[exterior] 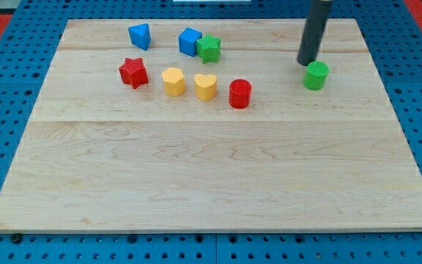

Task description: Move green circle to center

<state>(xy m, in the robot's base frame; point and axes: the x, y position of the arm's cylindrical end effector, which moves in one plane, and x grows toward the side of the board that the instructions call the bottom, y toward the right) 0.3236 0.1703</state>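
Pegboard [6,110], blue, surrounds a pale wooden board [211,176]. Far left: blue triangle [140,35], red star [133,72]. Far right: green circle [316,75], just near-right of my tip [306,62], apparently touching. No fingers; bare rod, grasping nothing.

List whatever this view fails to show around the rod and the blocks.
- Rod's upper part: cut off by the view's top edge; the lower part shows, my tip just up-left of the green circle.
- Whether my tip touches the green circle: too close to tell from this view.
- Blue cube: its right side is hidden behind the green star.
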